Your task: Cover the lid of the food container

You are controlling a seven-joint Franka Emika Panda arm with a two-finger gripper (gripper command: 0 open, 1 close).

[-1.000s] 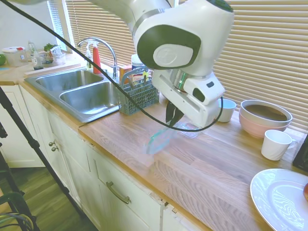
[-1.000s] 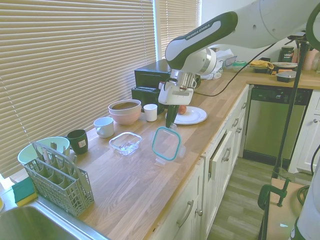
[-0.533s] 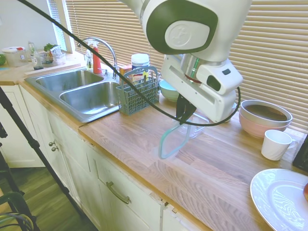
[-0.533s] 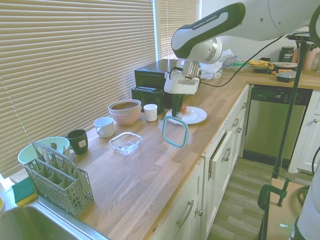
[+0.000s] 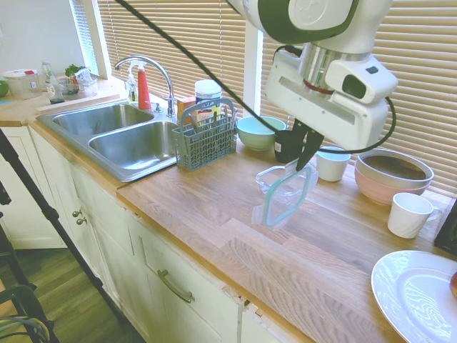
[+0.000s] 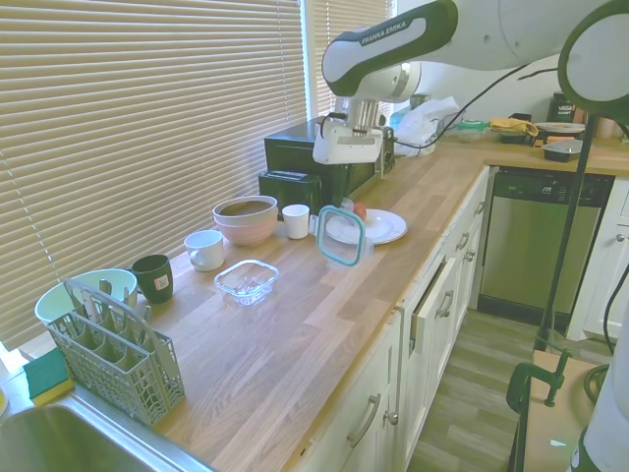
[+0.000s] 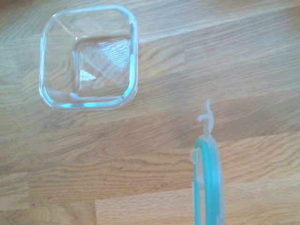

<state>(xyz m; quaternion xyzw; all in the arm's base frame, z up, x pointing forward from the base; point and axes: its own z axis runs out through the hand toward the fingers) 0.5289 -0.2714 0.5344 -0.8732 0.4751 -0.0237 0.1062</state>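
Note:
The lid [image 5: 285, 196] hangs on edge in the air above the wooden counter, clear with a teal rim. My gripper [image 5: 296, 160] is shut on its top edge. In the second exterior view the lid [image 6: 341, 235] is raised in front of the white plate, with the gripper [image 6: 345, 204] just above it. The food container [image 6: 247, 280], a shallow clear glass dish, sits open on the counter, apart from the lid and closer to the blinds. From the first exterior view the container [image 5: 270, 179] shows partly behind the lid. The wrist view has the container [image 7: 89, 56] below and the lid's rim [image 7: 209, 183] edge-on.
Along the blinds stand a mint bowl [image 5: 257, 132], a dark cup [image 6: 152, 277], a white cup [image 5: 332, 166], a pink bowl [image 5: 393, 175] and a white mug [image 5: 408, 214]. A white plate [image 5: 418, 296] lies at the right. A utensil caddy [image 5: 207, 139] and sink [image 5: 121, 136] are left.
The gripper has risen with the lid, lifting it well off the counter and carrying it away from the sink end. The container has stayed put.

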